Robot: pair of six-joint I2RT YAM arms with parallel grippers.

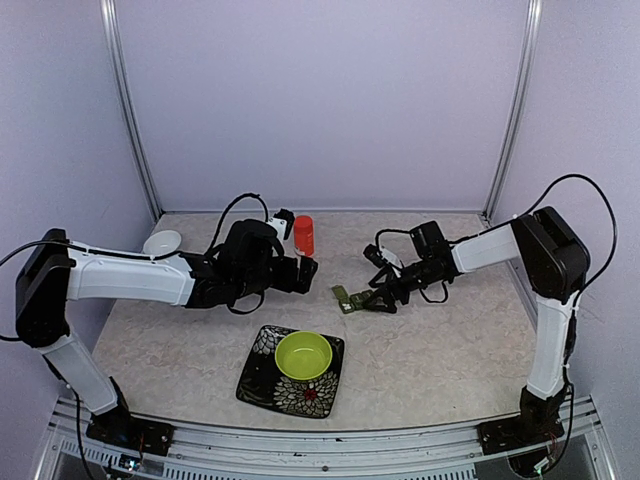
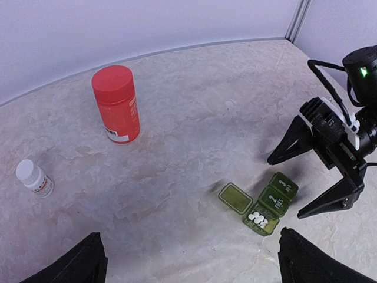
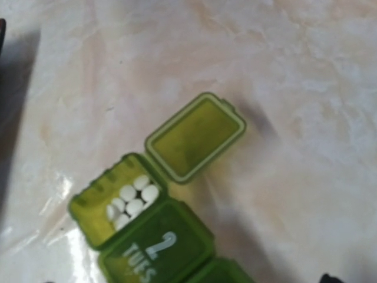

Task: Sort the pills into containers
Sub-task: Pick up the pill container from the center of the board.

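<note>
Marbled tabletop bears pillbox lying diagonally, open end facing left arm.

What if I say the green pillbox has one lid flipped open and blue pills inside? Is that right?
Almost. The pills are white, not blue, as the right wrist view shows. The rest is right: the green pillbox has one lid flipped open, with the pills inside.
</note>
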